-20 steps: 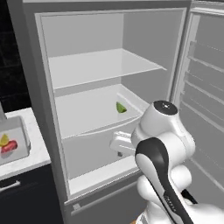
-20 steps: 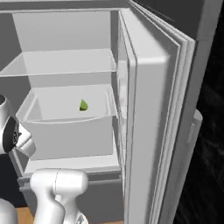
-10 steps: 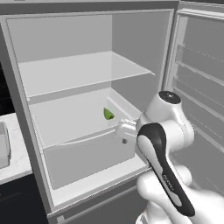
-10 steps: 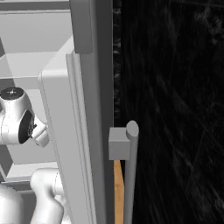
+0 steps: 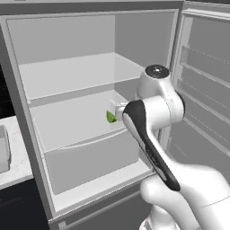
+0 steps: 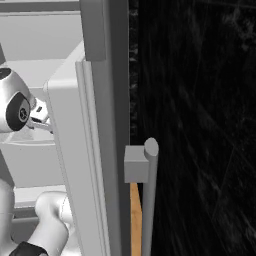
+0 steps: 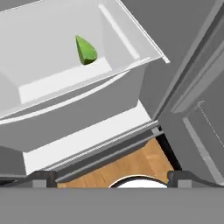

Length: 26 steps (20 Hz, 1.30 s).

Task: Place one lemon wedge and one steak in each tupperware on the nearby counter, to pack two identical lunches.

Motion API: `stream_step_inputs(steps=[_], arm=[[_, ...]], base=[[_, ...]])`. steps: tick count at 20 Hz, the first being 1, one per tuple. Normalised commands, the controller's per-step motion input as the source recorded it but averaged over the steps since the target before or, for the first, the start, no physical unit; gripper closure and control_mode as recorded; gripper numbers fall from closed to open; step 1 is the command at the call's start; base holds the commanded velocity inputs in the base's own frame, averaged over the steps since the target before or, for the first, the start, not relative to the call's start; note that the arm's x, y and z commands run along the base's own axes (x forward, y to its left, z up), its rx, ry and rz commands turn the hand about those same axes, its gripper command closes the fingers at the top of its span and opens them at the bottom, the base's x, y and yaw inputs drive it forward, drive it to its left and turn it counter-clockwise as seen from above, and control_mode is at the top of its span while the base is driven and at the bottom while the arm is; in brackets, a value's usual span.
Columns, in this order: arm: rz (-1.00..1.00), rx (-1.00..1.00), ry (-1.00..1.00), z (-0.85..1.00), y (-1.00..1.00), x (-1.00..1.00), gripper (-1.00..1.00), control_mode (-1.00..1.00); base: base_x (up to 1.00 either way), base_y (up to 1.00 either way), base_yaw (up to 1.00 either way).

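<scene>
The fridge (image 5: 67, 81) stands open in front of the hand, with its door (image 5: 204, 90) swung out to the hand's right; the drawer (image 7: 65, 83) is pushed in, below and ahead of the fingertips; a strip of the counter (image 5: 13, 166) with one grey tupperware (image 5: 3, 152) on it lies far to the left of the hand; the gripper (image 7: 111, 177) hangs in front of the drawer, its fingers wide apart and holding nothing; the green lemon wedge (image 7: 85, 50) lies in the drawer, ahead of the hand and not touched.
</scene>
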Motion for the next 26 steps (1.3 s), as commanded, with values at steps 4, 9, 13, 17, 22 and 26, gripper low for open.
stream_step_inputs(steps=[4, 9, 13, 17, 22, 26], arm=[[0.24, -0.12, 0.06, -0.19, -0.11, 0.40, -1.00, -1.00], [0.25, -0.07, 0.28, -0.25, -0.03, 0.50, -1.00, -1.00], [0.04, -0.24, 0.06, -0.39, 0.21, 0.33, -1.00, -1.00], [0.00, -0.07, -0.08, -0.43, 0.17, 0.35, -1.00, -1.00], [0.00, 0.00, -0.18, -0.10, 0.00, 0.46, -1.00, -1.00], [0.00, 0.04, -0.22, -0.17, 0.00, 0.38, -1.00, -1.00]], base=[[0.00, 0.00, 0.00], [0.00, 0.00, 0.00], [0.00, 0.00, 0.00], [0.00, 0.00, 0.00], [0.00, 0.00, 0.00], [0.00, 0.00, 0.00]])
